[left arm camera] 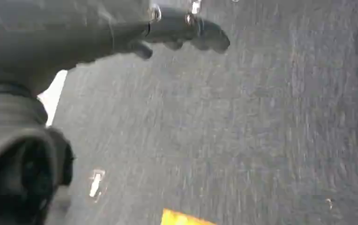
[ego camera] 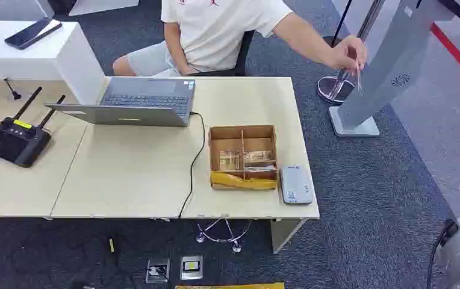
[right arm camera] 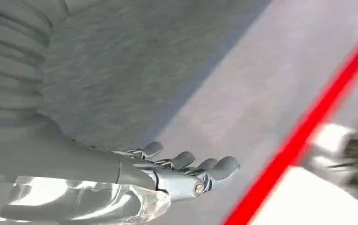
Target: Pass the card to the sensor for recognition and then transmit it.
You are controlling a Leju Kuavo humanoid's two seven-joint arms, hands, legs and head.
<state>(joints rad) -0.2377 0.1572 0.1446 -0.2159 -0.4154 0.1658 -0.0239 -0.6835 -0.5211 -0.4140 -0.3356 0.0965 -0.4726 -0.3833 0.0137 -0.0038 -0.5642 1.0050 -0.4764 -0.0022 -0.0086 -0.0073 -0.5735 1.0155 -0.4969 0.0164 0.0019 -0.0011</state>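
- The table [ego camera: 137,174] takes up the left and middle of the head view, pale wood, on dark carpet [ego camera: 366,198].
- A cardboard box [ego camera: 242,155] with dividers sits right of centre on the table. Cards [ego camera: 247,159] lie in its lower compartments, and a yellow strip [ego camera: 242,180] runs along its near edge.
- The sensor [ego camera: 295,184], a small grey-white reader, lies just right of the box at its lower corner, near the table's right edge.
- An open laptop [ego camera: 143,101] stands at upper centre. Its black cable [ego camera: 194,162] runs down the table, passing left of the box.
- A black router [ego camera: 15,139] with two antennas sits at the far left, and a phone [ego camera: 32,33] lies on the white counter [ego camera: 47,54] in the upper left corner.
- A person [ego camera: 215,30] in a white shirt sits behind the table at top centre. The person's hand [ego camera: 347,54] reaches to the upper right and holds a thin clear card [ego camera: 358,75] beside a grey kiosk [ego camera: 390,66].
- The left hand [left arm camera: 186,30] shows in the left wrist view at the upper centre, dark fingers stretched out over carpet, nothing in them.
- The right hand [right arm camera: 182,171] shows in the right wrist view at lower centre, fingers extended side by side and slightly apart, holding nothing, above grey floor with a red line [right arm camera: 303,131] to the right.
- Two floor sockets [ego camera: 173,269] sit in the carpet below the table.
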